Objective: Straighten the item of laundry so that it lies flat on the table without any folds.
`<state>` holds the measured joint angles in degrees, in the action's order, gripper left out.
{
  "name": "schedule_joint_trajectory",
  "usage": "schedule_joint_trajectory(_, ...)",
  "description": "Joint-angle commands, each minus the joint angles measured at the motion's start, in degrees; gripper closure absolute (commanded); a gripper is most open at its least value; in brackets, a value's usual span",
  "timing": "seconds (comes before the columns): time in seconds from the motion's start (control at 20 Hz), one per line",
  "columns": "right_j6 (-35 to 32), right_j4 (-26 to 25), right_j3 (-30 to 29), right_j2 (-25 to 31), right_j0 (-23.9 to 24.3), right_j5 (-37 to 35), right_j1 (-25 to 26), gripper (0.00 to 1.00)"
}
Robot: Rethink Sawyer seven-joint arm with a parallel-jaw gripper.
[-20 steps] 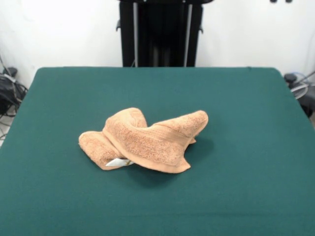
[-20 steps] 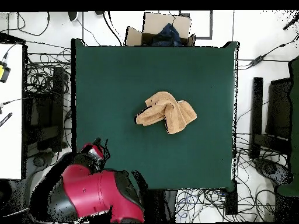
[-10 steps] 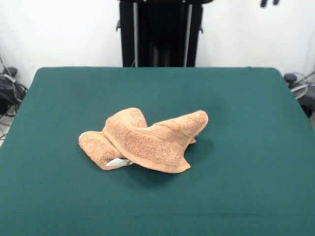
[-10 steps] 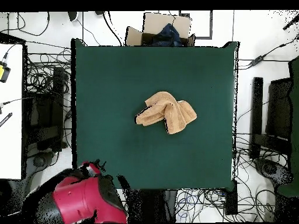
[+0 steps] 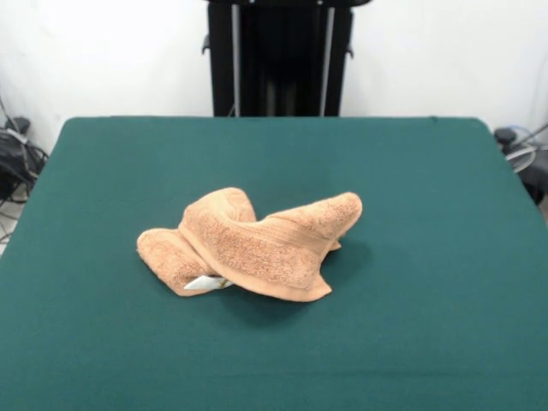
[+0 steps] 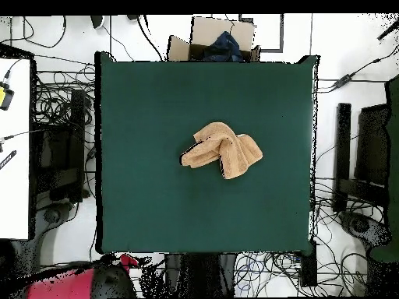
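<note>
Front view: the nearest part of the dark green felt-topped rectangular table [image 5: 274,368] is bare. Next comes the light orange-tan terry-cloth towel [image 5: 253,244], bunched into a lumpy heap a little left of centre, roughly mid-table. A small white tag [image 5: 205,282] pokes out at its near lower-left edge. A thick folded flap drapes across the front, its free corner at the near right; behind it two rolled humps rise, one at upper left and one running out to the right.

Overhead view: the towel [image 6: 223,148] sits near the table's middle, well apart from every edge.

Handling, as I judge it: soft, limp and light, with a grippy looped pile (no stiffness to push against, so it must be lifted and dragged, not shoved). Layers will tend to cling and come up together. The likeliest holds are the free near-right corner of the flap or the tagged hem, since a true edge should unroll the heap when pulled outward.

Farthest: only a part of the red and black arm [image 6: 74,282] shows, off the table's corner overhead. The gripper is not visible in either view, so I cannot tell its fingers' state or whether it holds anything.
</note>
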<state>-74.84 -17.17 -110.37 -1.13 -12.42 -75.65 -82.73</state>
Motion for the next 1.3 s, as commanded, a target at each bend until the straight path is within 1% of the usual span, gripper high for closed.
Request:
schedule_joint_trajectory(0.05,-3.5,0.2,6.5,-0.2,3.0,7.8,-7.1,0.0)
schedule_joint_trajectory(0.1,-3.8,1.7,5.0,-0.6,3.0,11.0,-7.8,0.0)
schedule_joint_trajectory(0.2,-5.9,3.5,2.6,-0.5,2.6,15.3,-7.3,0.0)
schedule_joint_trajectory(0.25,-7.1,3.5,1.6,-0.4,2.3,16.9,-7.0,0.0)
schedule_joint_trajectory(0.4,-10.8,4.9,-4.9,-1.4,1.0,25.6,-6.4,0.0)
schedule_joint_trajectory(0.5,-11.9,5.9,-8.0,-1.6,0.7,28.5,-4.9,0.0)
schedule_joint_trajectory(0.6,-13.9,4.7,-10.2,-1.9,0.3,32.1,-3.1,0.0)
schedule_joint_trajectory(0.65,-14.0,4.6,-10.8,-1.9,0.4,33.1,-2.1,0.0)
schedule_joint_trajectory(0.85,-17.6,1.1,-11.6,-2.4,-0.7,35.8,2.4,0.0)
schedule_joint_trajectory(0.95,-18.2,0.8,-12.1,-2.6,-0.9,38.0,4.4,0.0)
schedule_joint_trajectory(1.05,-19.2,0.2,-12.7,-2.9,-1.1,42.6,6.5,0.0)
schedule_joint_trajectory(1.1,-19.8,-0.2,-13.1,-3.3,-1.2,46.0,7.6,0.0)
schedule_joint_trajectory(1.2,-22.0,-1.9,-12.5,-4.5,-2.3,49.2,9.7,0.0)
schedule_joint_trajectory(1.3,-22.2,-2.5,-12.1,-5.3,-3.0,49.8,11.1,0.0)
